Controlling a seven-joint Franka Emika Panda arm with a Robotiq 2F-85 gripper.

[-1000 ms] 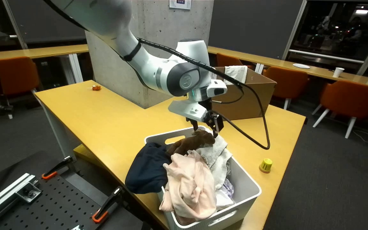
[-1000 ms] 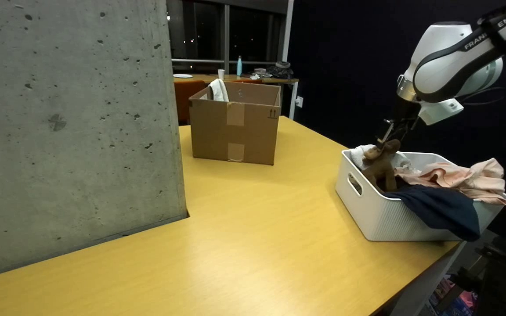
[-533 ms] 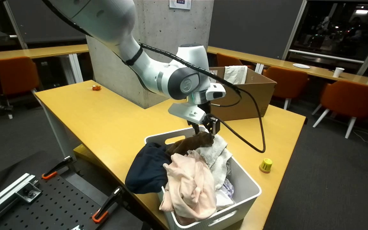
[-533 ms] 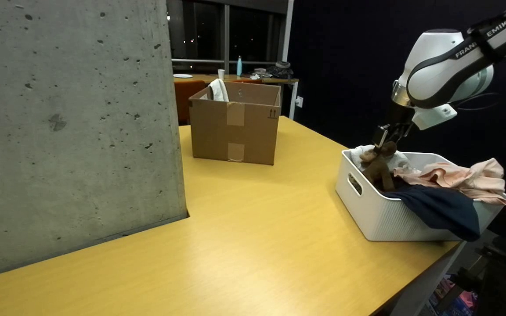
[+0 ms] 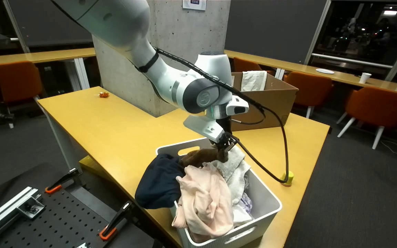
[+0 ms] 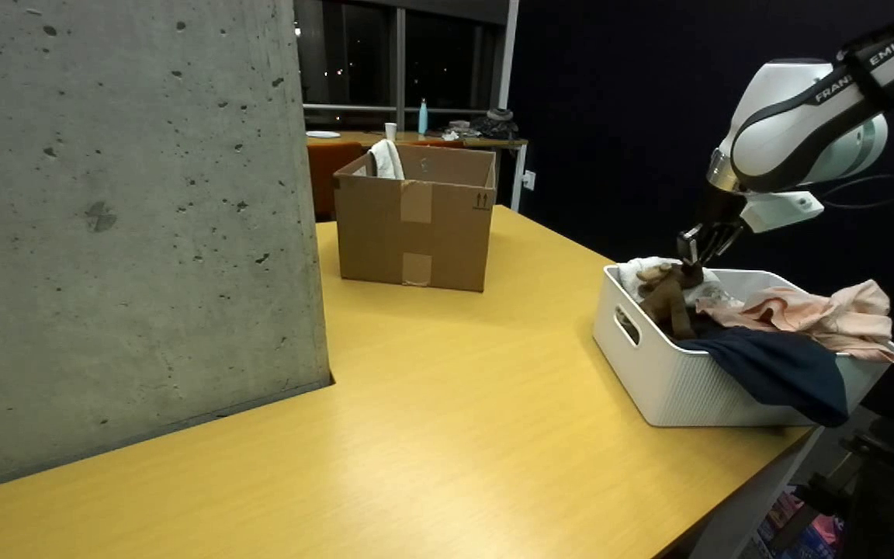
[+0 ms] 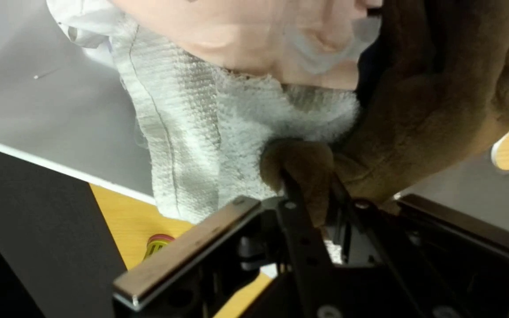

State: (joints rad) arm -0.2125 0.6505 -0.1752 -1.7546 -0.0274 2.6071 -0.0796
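Brown toy point(image 7: 431, 115) has one end pinched narrowly in the hand point(image 7: 310, 180); its long body lies from there toward the navy cloth point(image 5: 159, 182).

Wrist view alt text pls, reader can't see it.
Black jaws pinch part of a brown plush toy in a white bin. A white towel lies beside it, with pink cloth along the top; lower left, a small yellow object sits on the table outside the bin.
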